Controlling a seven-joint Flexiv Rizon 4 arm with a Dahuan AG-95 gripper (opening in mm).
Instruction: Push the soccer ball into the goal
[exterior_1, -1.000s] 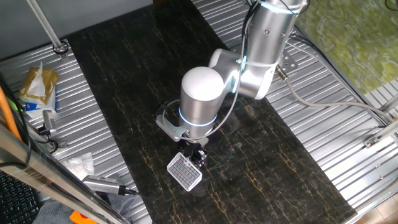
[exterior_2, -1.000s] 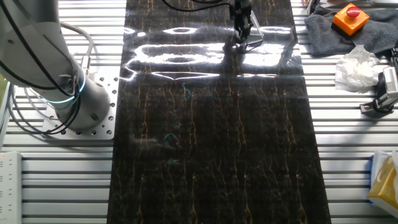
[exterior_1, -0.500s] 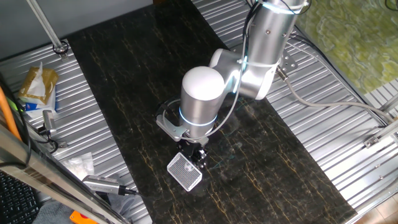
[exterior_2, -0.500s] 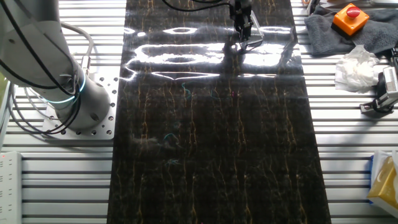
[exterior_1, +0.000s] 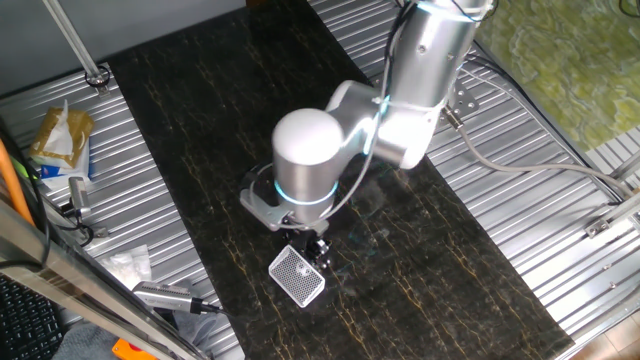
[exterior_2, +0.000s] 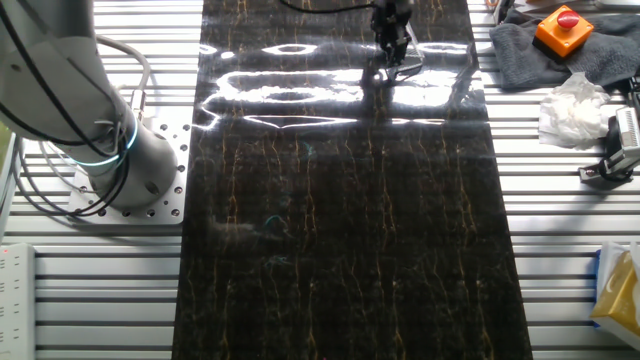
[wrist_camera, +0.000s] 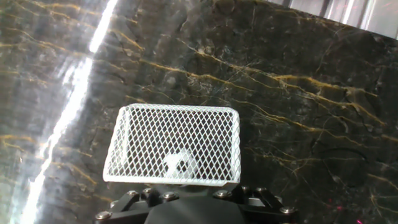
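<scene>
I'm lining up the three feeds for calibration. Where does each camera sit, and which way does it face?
One fixed view: high above the marble slab, looking down on the arm's elbow, gripper and goal.
The other fixed view: by the robot base, looking along the slab toward the far gripper.
Hand view: on the hand, facing down at the goal, soccer ball behind mesh.
All show the goal.

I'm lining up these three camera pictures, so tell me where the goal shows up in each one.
One fixed view: the goal lies low and centre, just below the tool.
The other fixed view: top edge, right of centre, a pale frame beside the tool.
Hand view: lower centre, the soccer ball behind its mesh.
Shared landmark: the dark marble slab.
</scene>
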